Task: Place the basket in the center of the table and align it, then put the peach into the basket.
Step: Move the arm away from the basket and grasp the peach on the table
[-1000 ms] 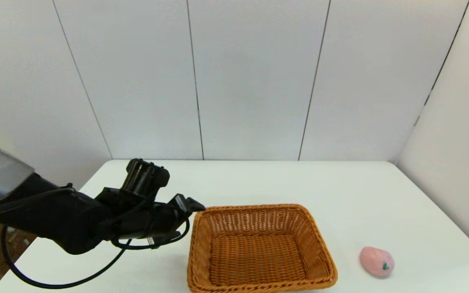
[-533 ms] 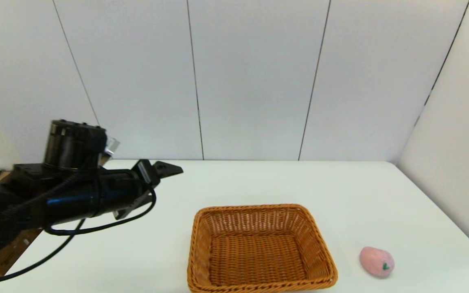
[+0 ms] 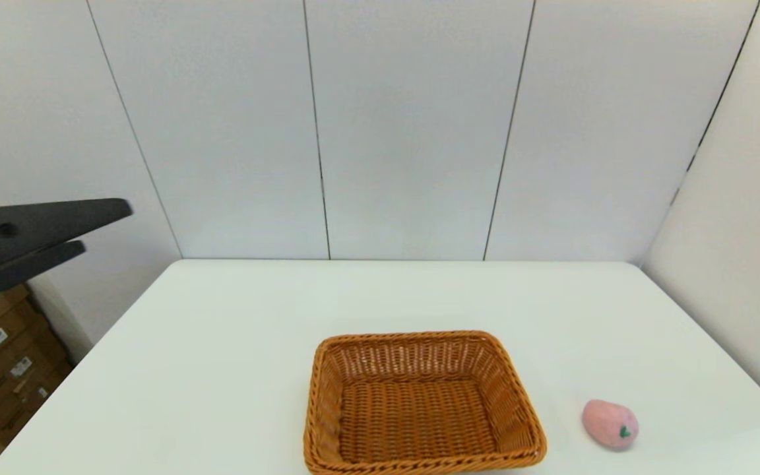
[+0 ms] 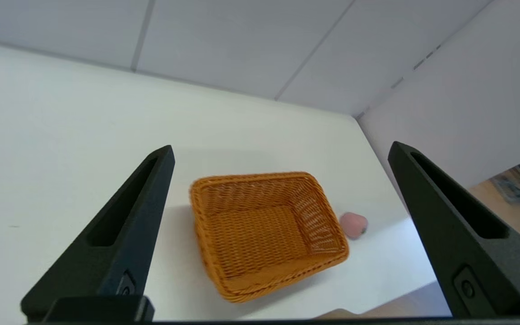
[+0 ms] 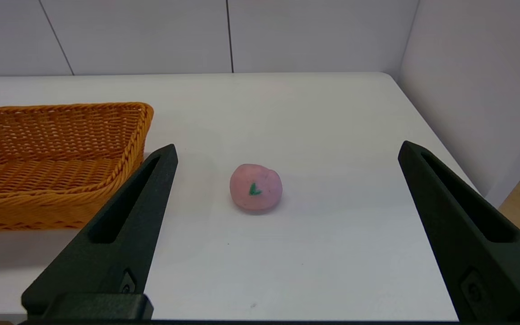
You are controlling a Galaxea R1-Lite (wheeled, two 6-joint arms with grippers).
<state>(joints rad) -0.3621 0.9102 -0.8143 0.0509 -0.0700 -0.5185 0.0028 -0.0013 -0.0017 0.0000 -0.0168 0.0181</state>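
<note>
The orange-brown wicker basket (image 3: pixel 413 338) sits empty on the white table (image 3: pixel 235 330), near the front edge and about mid-width; it also shows in the left wrist view (image 4: pixel 260 234) and the right wrist view (image 5: pixel 52 144). The pink peach (image 3: pixel 609 423) lies on the table to the basket's right, apart from it. My left gripper (image 3: pixel 106 227) hangs open in the air beyond the table's left edge, high above and far from the basket (image 4: pixel 281 146). My right gripper (image 5: pixel 288 145) is open, low over the table's front right, with the peach (image 5: pixel 255 187) ahead between its fingers' lines, untouched.
White wall panels close the table at the back (image 3: pixel 406 132) and on the right (image 3: pixel 736 231). Cardboard boxes (image 3: pixel 4 356) stand on the floor past the table's left edge. The peach also shows beside the basket in the left wrist view (image 4: pixel 353 225).
My left arm has pulled back from the basket's left rim, rising and swinging off to the left beyond the table. Basket and peach have stayed in place.
</note>
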